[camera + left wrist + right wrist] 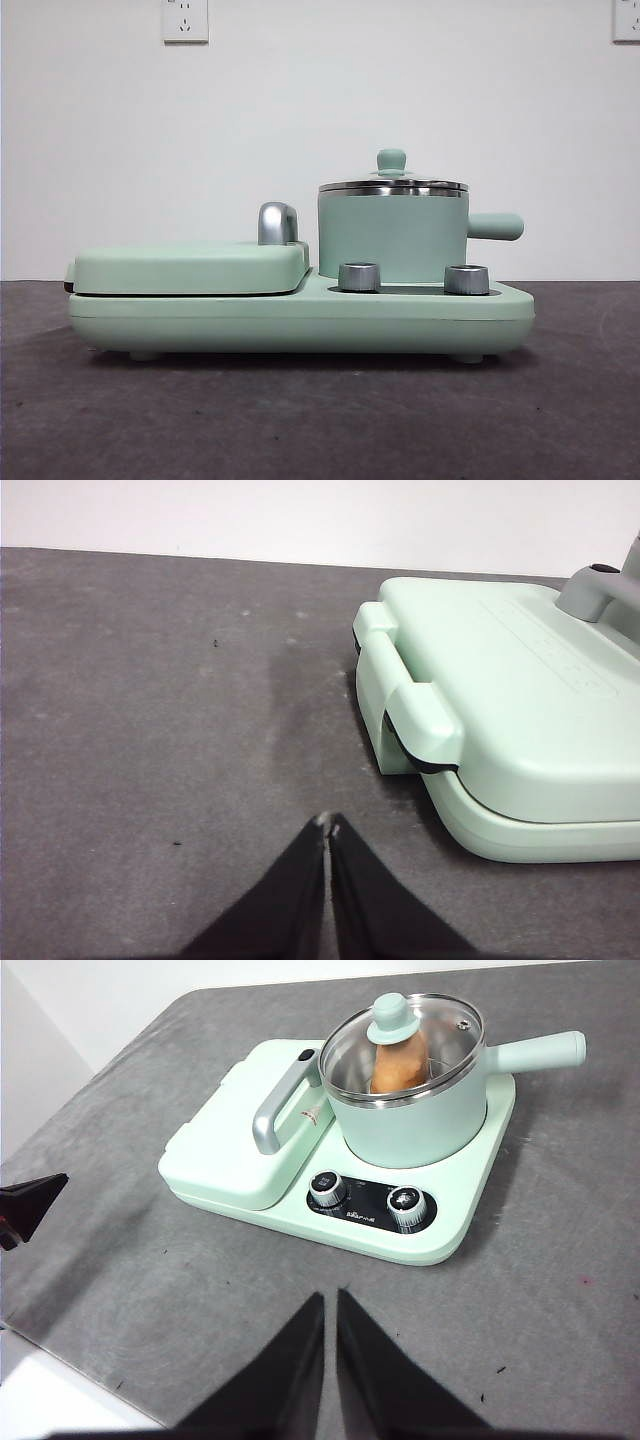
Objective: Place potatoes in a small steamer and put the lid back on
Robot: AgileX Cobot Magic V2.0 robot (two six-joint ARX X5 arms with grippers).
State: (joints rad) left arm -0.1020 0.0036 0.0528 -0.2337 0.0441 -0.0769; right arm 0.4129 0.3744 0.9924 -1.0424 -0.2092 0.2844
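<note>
The small steamer (392, 240) (415, 1110) is a mint green pot with a side handle, standing on the right half of a green cooker. Its lid (392, 183) (400, 1045), glass with a steel rim and green knob, sits on the pot. Through the glass in the right wrist view I see the orange-brown potato (397, 1067) inside the pot. My right gripper (330, 1300) hangs shut and empty over the table in front of the cooker. My left gripper (327, 825) is shut and empty above the table, beside the cooker's griddle end. Neither arm shows in the front view.
The cooker base (300, 315) (440, 1235) carries a flat griddle cover (190, 268) (510, 710) (235, 1145) with a chrome handle (277, 222) (275, 1110). Two knobs (360, 276) (466, 279) face the front. The dark grey table (320, 420) ends at an edge (70, 1385) near the left arm's tip (30, 1205).
</note>
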